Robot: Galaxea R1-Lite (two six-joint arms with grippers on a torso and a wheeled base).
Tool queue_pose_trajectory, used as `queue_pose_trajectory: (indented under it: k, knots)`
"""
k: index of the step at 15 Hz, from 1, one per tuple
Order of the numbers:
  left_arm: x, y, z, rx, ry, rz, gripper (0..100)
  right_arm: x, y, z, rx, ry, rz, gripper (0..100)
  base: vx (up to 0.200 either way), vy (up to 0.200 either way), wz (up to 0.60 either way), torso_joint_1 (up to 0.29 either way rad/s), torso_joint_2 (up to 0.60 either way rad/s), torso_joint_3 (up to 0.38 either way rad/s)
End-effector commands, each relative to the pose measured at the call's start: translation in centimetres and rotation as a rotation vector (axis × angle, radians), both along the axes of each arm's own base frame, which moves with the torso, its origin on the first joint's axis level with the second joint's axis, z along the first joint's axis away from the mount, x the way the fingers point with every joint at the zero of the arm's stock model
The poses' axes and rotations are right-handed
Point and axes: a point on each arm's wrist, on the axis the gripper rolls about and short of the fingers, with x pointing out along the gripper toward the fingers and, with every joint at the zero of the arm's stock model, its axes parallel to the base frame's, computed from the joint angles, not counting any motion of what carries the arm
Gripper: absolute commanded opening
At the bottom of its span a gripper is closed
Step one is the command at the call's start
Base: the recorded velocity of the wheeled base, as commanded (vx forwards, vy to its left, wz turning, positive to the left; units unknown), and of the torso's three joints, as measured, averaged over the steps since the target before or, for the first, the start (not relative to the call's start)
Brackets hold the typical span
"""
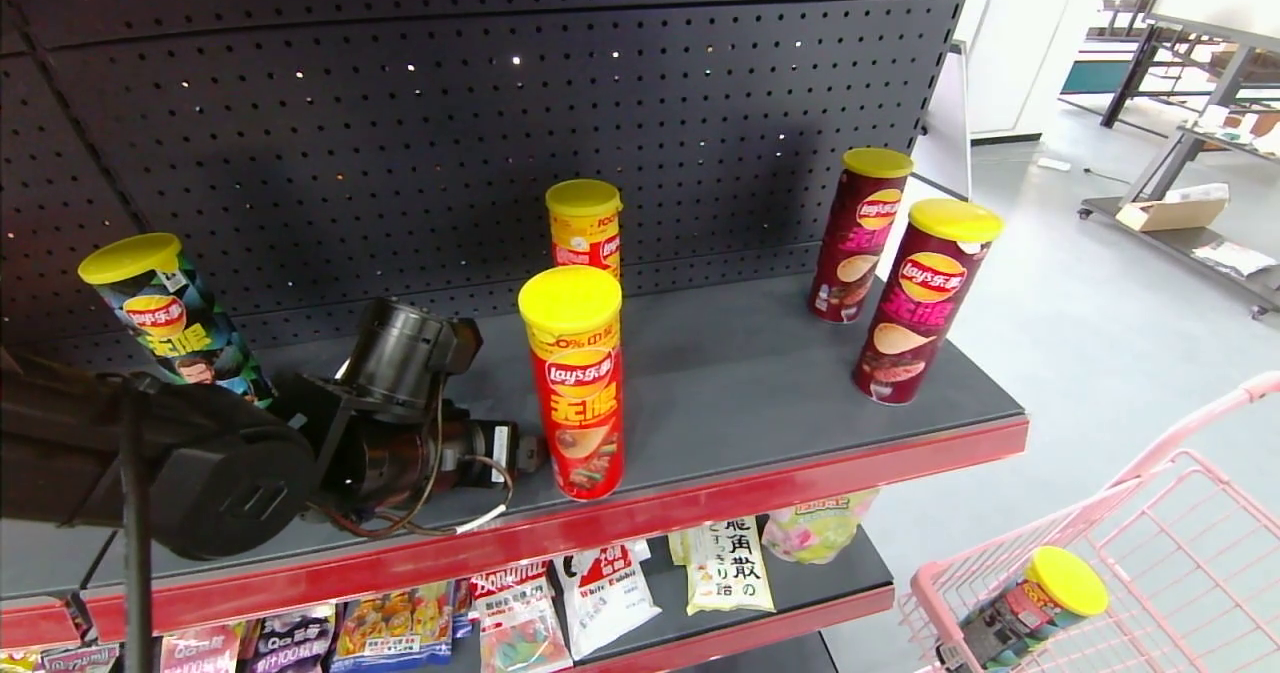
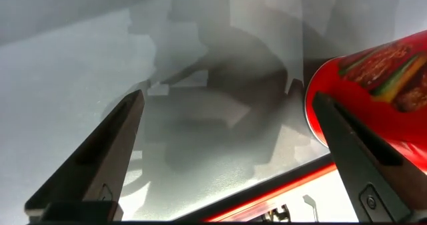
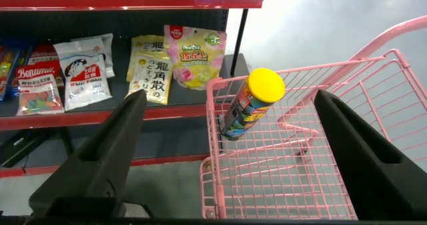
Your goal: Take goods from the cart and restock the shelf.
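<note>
Can (image 3: 252,105) leaned tilted, lid up, in cart (image 3: 393,41) corner next to shelf (image 2: 67,85). I had right gripper (image 3: 230,97) above it, fingers (image 3: 113,145) wide, empty; that arm nearer. Left gripper (image 2: 228,97) wide too, just beside red can (image 2: 373,85) on shelf.

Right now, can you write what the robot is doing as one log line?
left gripper: open, beside red can on shelf | right gripper: open, above yellow-lidded can in pink cart
</note>
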Motion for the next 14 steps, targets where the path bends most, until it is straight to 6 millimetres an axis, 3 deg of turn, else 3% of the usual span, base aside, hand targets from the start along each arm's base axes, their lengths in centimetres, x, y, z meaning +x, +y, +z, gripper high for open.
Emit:
queue_pose_trajectory:
  k: [1, 9, 11, 14]
  knots:
    - [0.0, -0.1, 0.2, -0.007, -0.006, 0.000, 100, 0.0, 0.0, 0.0, -0.001, 0.002, 0.001, 100, 0.000, 0.000, 0.00, 0.000, 0.00, 0.000]
    - [-0.6, 0.1, 0.3, -0.014, -0.005, 0.012, 100, 0.0, 0.0, 0.0, 0.000, 0.000, 0.001, 100, 0.000, 0.000, 0.00, 0.000, 0.00, 0.000]
    - [-2.8, 1.8, 1.8, -0.029, -0.035, 0.047, 100, 0.1, 0.0, 0.0, -0.001, 0.016, 0.008, 100, 0.000, 0.000, 0.00, 0.000, 0.00, 0.000]
    - [-8.6, 6.4, 4.4, 0.039, -0.057, 0.045, 100, 1.0, 0.2, 0.3, -0.002, 0.081, 0.039, 100, 0.000, 0.000, 0.00, 0.000, 0.00, 0.000]
